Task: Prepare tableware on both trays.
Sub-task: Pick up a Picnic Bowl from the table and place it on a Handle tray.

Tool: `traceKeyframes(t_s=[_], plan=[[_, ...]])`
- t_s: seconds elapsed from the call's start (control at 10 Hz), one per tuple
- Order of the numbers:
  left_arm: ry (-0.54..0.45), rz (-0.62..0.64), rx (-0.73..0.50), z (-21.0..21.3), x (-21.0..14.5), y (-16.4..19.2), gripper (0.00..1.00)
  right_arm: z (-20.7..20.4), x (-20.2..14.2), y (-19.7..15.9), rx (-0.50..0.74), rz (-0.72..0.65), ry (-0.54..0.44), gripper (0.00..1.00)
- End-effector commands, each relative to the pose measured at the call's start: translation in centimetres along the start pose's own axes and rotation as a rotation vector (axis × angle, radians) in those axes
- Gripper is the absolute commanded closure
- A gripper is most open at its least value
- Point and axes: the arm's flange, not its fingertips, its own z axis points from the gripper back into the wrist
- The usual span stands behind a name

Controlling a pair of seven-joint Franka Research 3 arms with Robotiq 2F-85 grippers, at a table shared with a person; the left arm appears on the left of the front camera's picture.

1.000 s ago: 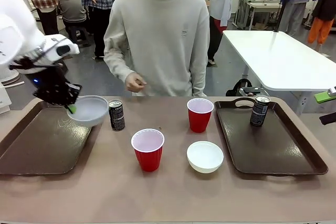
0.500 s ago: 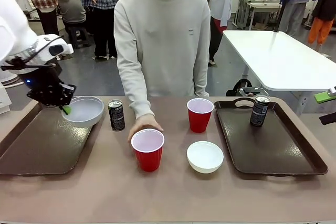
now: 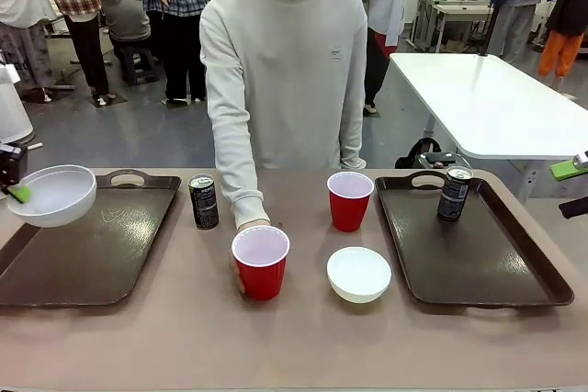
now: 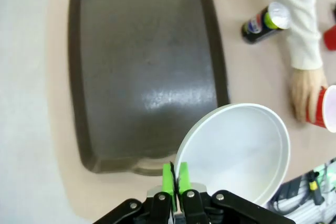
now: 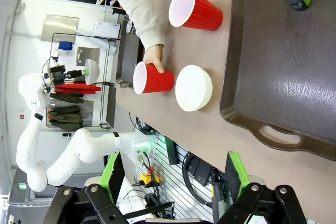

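Left jaws: pinched shut on the rim of a white bowl, green pads either side of the wall, bowl upright and lifted off the surface. Right jaws: spread wide, nothing between them, off one handle end of the right tray.

Held bowl up by the left end of the left tray, hanging partly past its rim from the wrist camera; tray floor below bare.

Step in hand, by the look of it: getting the first bowl onto the left tray. Not set down yet.

Elsewhere:
- Black can standing on the right tray, far end near the handle.
- Other can on the bench just beside the left tray.
- Second white bowl on the bench mid-way, near the right tray.
- Far red cup on the bench behind that bowl.
- Near red cup on the bench, person's hand wrapped on it.

Next move likely: shift bowl inward over open tray floor, lower level until base touches, then release. Thin rim pinch, so probably prone to tilting; slow descent advised. Well apart from person's hand, no clash expected.
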Motion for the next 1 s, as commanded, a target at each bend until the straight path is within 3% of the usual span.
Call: traceKeyframes(t_s=[0.0, 0.6, 0.7, 0.9], plan=[[0.031, -0.015, 0.072, -3.9, 1.0, 0.3, 0.96, 0.0, 0.0, 0.0, 0.015, 0.005, -0.003, 0.00], [-0.011, 0.091, 0.115, -13.9, 2.1, 1.2, 0.96, 0.0, 0.0, 0.0, 0.015, 0.005, -0.003, 0.00], [0.024, 0.072, 0.123, -13.9, 1.7, 0.9, 0.96, 0.0, 0.0, 0.0, 0.015, 0.005, -0.003, 0.00], [0.096, -0.075, 0.112, -8.0, -4.0, -0.9, 0.96, 0.0, 0.0, 0.0, 0.015, 0.005, -0.003, 0.00]])
